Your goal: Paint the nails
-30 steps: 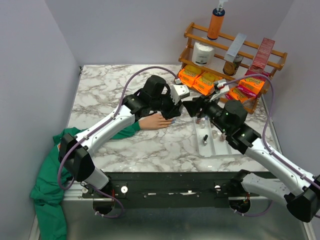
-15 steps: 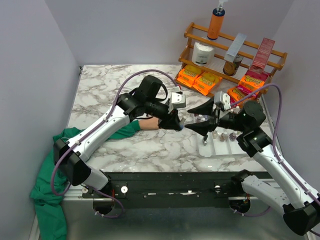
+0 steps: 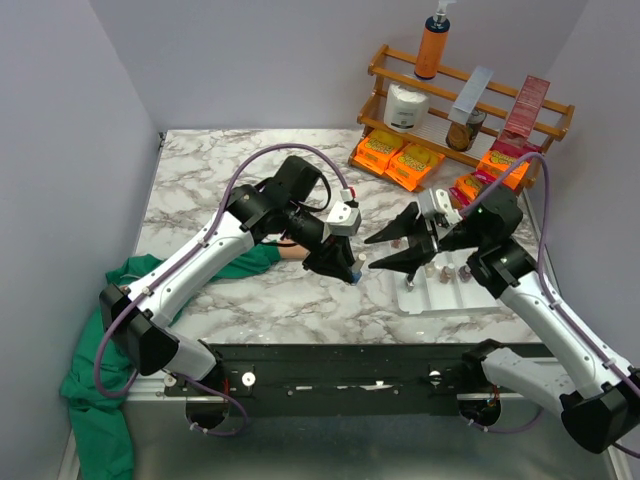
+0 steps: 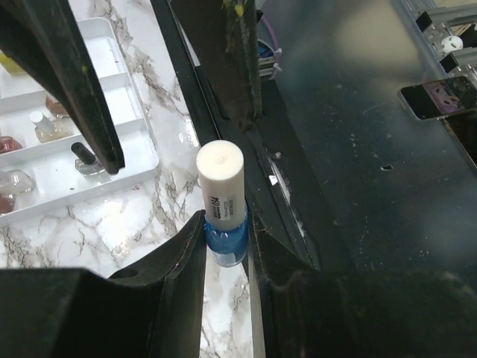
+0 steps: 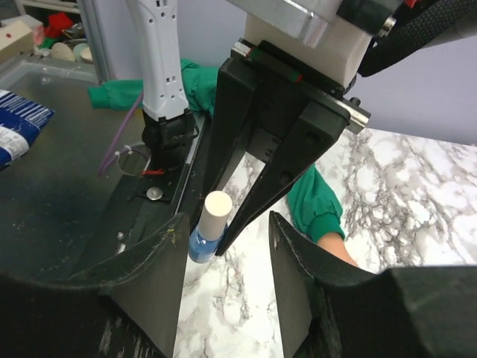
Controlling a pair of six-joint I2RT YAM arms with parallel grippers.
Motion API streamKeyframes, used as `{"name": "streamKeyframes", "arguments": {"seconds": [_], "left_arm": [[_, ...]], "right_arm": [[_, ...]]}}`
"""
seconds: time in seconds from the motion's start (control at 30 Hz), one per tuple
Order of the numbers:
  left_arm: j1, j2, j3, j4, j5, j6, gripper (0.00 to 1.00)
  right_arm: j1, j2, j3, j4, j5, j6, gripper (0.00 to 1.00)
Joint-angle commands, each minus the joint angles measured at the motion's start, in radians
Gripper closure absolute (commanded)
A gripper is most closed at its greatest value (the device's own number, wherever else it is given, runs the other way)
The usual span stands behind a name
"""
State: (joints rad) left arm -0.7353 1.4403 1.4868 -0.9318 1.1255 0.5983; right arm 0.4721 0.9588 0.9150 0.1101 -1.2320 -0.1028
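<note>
Left gripper [image 3: 347, 268] is clamped on one blue polish bottle [image 4: 222, 203]. Its fingers sit on the glass body, leaving the white cap clear and aimed at the right arm. This reads as a presentation grip: body pinned so the cap can be twisted off. Right gripper [image 3: 372, 253] is spread wide and empty, jaws lined up on the cap but apart from it. The bottle is held near the table's front edge, beside the tray [image 3: 420, 300].

Nails: on the one fake hand [image 3: 291, 251], lying flat on the marble behind the left arm, with its green sleeve [image 3: 240, 264] trailing off the left side. The arm hides the fingertips, so paint status is unreadable.

Count: two grippers, one held bottle, one fake hand, one tray. Tray bottles: at least six seen, possibly more, since the left wrist view crops the tray.
</note>
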Motion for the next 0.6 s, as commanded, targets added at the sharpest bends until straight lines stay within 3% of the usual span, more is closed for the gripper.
{"name": "streamKeyframes", "arguments": {"seconds": [0.0,0.27,0.33,0.5,0.57], "left_arm": [[-0.009,0.002,0.041,-0.022,0.057,0.02,1.0],[-0.016,0.015,0.047,-0.027,0.06,0.023,1.0],[-0.018,0.014,0.047,-0.025,0.06,0.023,1.0],[-0.018,0.012,0.055,-0.036,0.059,0.031,1.0],[-0.018,0.009,0.059,-0.035,0.05,0.028,1.0]], "right_arm": [[0.022,0.02,0.03,-0.012,-0.069,0.0,0.46],[0.072,0.064,0.041,0.011,-0.072,0.011,0.46],[0.085,0.075,0.045,0.011,-0.072,0.011,0.51],[0.092,0.081,0.042,0.007,-0.061,0.015,0.87],[0.092,0.072,0.035,0.0,-0.04,0.017,0.95]]}}
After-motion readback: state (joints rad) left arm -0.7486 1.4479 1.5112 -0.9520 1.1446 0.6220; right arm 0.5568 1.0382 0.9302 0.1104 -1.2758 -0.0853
